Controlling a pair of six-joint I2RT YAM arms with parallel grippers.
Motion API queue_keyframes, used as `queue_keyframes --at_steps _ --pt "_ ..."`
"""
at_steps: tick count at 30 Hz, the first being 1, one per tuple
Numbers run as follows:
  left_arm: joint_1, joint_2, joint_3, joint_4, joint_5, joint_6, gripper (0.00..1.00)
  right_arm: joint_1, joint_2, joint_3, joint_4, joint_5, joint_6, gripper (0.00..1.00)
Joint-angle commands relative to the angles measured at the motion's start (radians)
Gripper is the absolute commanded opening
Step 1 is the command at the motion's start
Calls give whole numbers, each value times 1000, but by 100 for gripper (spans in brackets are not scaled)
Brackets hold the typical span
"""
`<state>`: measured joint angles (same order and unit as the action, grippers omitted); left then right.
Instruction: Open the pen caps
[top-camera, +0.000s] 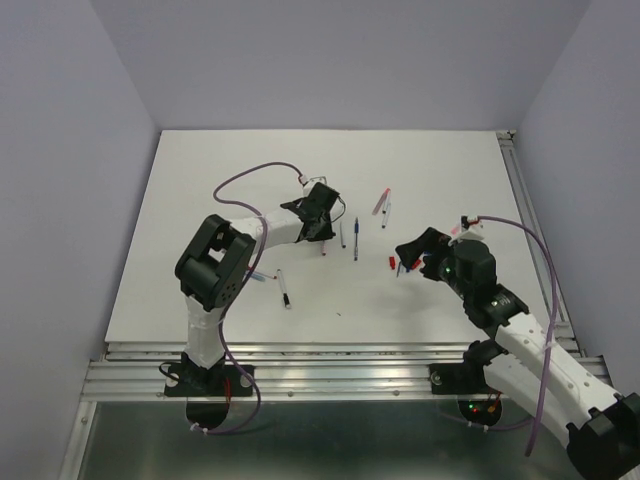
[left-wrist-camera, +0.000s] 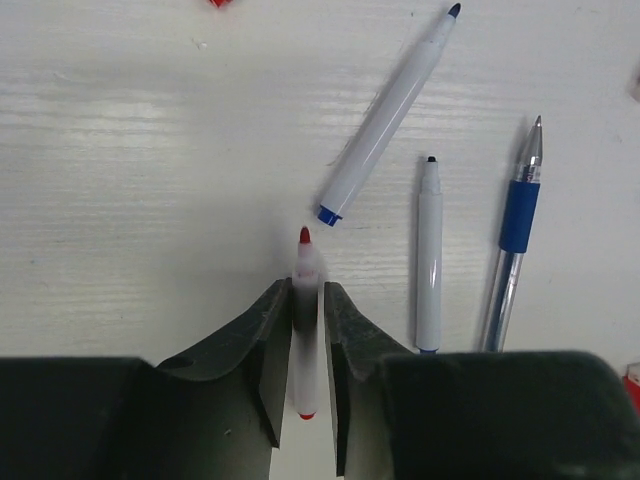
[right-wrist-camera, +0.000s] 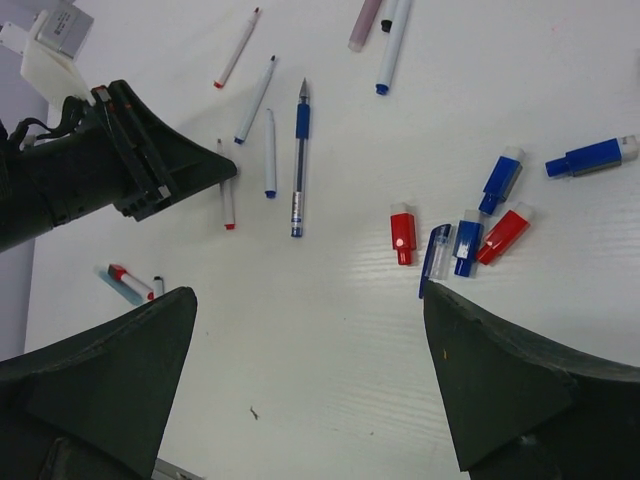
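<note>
Right wrist | right fingers (right-wrist-camera: 500, 380) wide, pen caps (right-wrist-camera: 402, 232) beyond tips | left fingers (left-wrist-camera: 260, 350) narrow, flanking red-tipped pen (left-wrist-camera: 305, 265)

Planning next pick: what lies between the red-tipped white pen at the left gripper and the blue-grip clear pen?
A thin white black-tipped pen lies there, clearest in the left wrist view.
</note>
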<state>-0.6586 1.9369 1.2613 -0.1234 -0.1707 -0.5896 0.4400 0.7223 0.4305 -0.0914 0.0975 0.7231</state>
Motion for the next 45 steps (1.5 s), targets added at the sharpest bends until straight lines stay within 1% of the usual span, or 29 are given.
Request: queue_keyframes --at_steps 1,2,3,5,6,8,9,11,12,15,16,17,18,19,21,22,24,26,28,30,33,35,40,45 --pt "7 8 52 -18 5 11 34 8 -15 -9 -21 22 12 100" --pt "7 8 52 -19 5 14 34 8 -15 -7 -24 19 13 100" --pt "8 4 53 -19 7 13 37 9 -17 -6 -31 18 15 100" --pt "8 -3 52 -25 10 16 46 8 -23 -6 -39 16 16 100" --pt "7 -9 50 -30 13 14 47 8 -30 -6 -45 15 16 100" --pt "5 -39 32 -35 26 13 53 8 -41 -6 -50 13 13 100" --pt "7 -73 23 -35 39 8 59 8 -52 -6 -59 11 13 100" --pt "5 -117 -17 -33 53 4 66 8 -64 -7 -62 -1 9 100" --pt "5 -172 -34 -32 63 -6 74 8 -75 -7 -61 -5 7 100" --pt "1 -265 -127 -32 73 -21 82 6 -86 -13 -62 -27 6 100" --pt "-1 -333 -187 -35 71 -33 85 8 -89 -15 -64 -28 4 100" --pt "-1 -370 -219 -38 69 -42 86 8 -89 -15 -65 -30 4 100" --pt "-6 -445 -255 -42 68 -56 86 8 -87 -18 -65 -30 4 100" --pt "-4 -481 -326 -53 62 -82 89 8 -86 -19 -62 -30 6 100" --pt "-6 -582 -396 -70 48 -111 89 8 -83 -26 -54 -36 7 100" --pt "-6 -613 -454 -94 48 -124 91 8 -80 -27 -50 -39 9 100" --pt "-7 -689 -505 -119 39 -162 91 8 -69 -35 -30 -45 12 100" --pt "-7 -734 -562 -157 27 -202 91 6 -57 -38 -18 -58 15 100" --pt "-7 -791 -609 -160 20 -217 91 8 -35 -41 -4 -70 19 100" --pt "-7 -812 -628 -147 22 -222 91 6 -17 -41 8 -76 22 100" --pt "-7 -784 -625 -151 16 -223 83 8 -1 -42 18 -85 27 100" --pt "-7 -760 -625 -160 -1 -234 80 8 6 -44 18 -88 33 100" --pt "-7 -652 -605 -162 -33 -245 68 8 -3 -45 1 -78 33 100" --pt "-7 -598 -602 -133 -84 -279 59 8 -12 -47 -1 -62 36 100"
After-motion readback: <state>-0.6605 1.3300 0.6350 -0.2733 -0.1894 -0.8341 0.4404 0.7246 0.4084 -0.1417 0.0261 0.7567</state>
